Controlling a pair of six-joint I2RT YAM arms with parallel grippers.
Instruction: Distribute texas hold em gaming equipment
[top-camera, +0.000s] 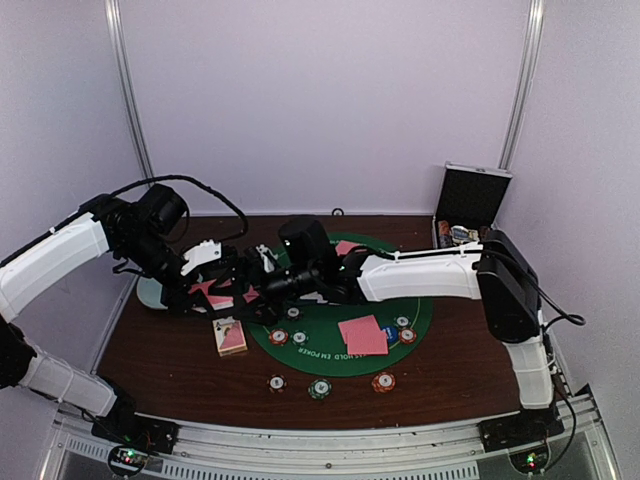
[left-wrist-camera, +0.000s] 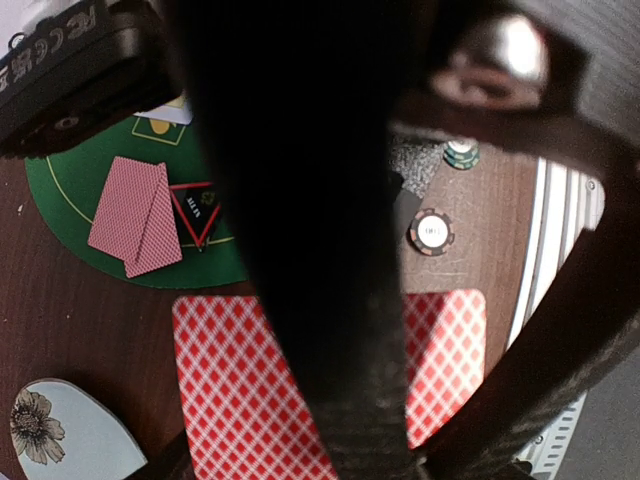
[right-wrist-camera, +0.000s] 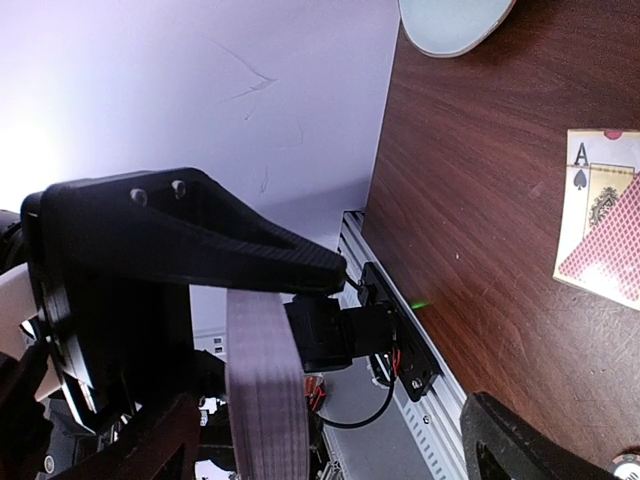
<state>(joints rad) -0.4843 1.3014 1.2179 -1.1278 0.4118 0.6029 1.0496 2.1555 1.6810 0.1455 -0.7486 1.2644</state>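
Note:
My left gripper (top-camera: 222, 283) is shut on a deck of red-checked cards (left-wrist-camera: 230, 380), held off the table by its edges at the left side. My right gripper (top-camera: 256, 294) reaches across to it. Its jaws are open, one finger (left-wrist-camera: 330, 300) across the deck's back. In the right wrist view the deck (right-wrist-camera: 265, 400) shows edge-on between the spread fingers. Two pink-backed cards (top-camera: 362, 335) lie on the green mat (top-camera: 330, 352) beside a blue button (top-camera: 390, 335). A black red-edged triangular marker (left-wrist-camera: 195, 212) lies next to another card pair (left-wrist-camera: 135, 215).
Three striped chips (top-camera: 319, 388) lie near the front edge, others (top-camera: 288, 338) on the mat. A card box printed with an ace and a red card (top-camera: 230, 337) back lies left of the mat. The pale blue dish (top-camera: 150, 292) is far left. The open metal case (top-camera: 470, 205) stands back right.

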